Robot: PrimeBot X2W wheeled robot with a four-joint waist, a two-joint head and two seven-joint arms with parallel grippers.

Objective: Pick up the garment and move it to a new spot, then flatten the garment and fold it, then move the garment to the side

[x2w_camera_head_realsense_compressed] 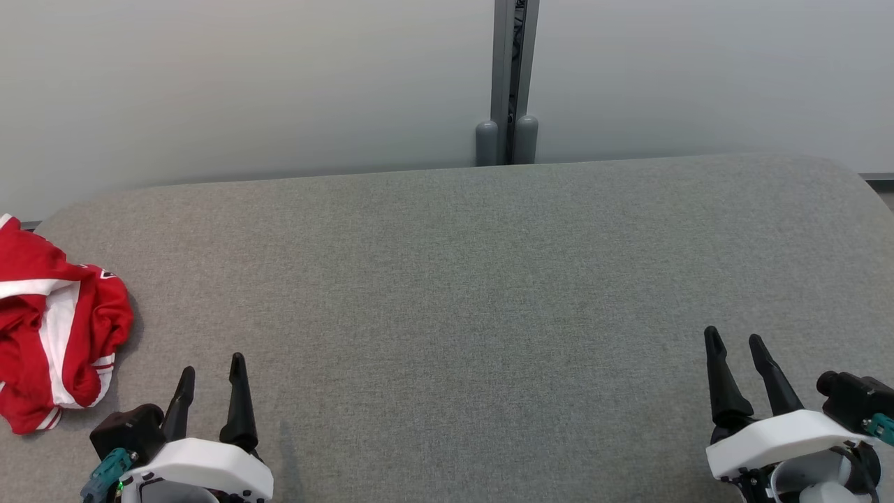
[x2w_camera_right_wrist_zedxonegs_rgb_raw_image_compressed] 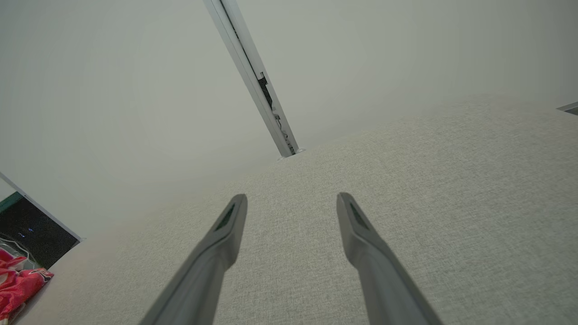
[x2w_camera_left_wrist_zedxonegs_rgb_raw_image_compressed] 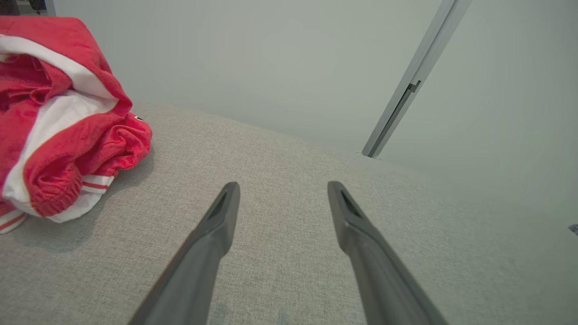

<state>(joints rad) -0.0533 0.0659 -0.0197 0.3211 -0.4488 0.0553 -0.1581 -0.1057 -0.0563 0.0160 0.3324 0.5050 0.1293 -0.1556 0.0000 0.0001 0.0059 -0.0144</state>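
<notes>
Lying crumpled at your cushion's point(x2w_camera_head_realsense_compressed: 454, 279) left edge: one red-and-white garment point(x2w_camera_head_realsense_compressed: 56, 321), untouched. Left gripper point(x2w_camera_head_realsense_compressed: 212, 363): just beside it, fingers spread, empty, likely staged for your pick. Right gripper point(x2w_camera_head_realsense_compressed: 733, 334): well apart, spread, empty, probably waiting for the flattening.

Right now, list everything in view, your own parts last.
garment: one, red with white stripes, crumpled at the table's left edge.
table: one, grey fabric top, across the view.
wall panels: two, pale grey, behind the table.
post: one, grey metal, between the panels, back centre.
left gripper: one, dark fingers, white body, lower left, jaws open, empty.
right gripper: one, same colours, lower right, jaws open, empty.
</notes>
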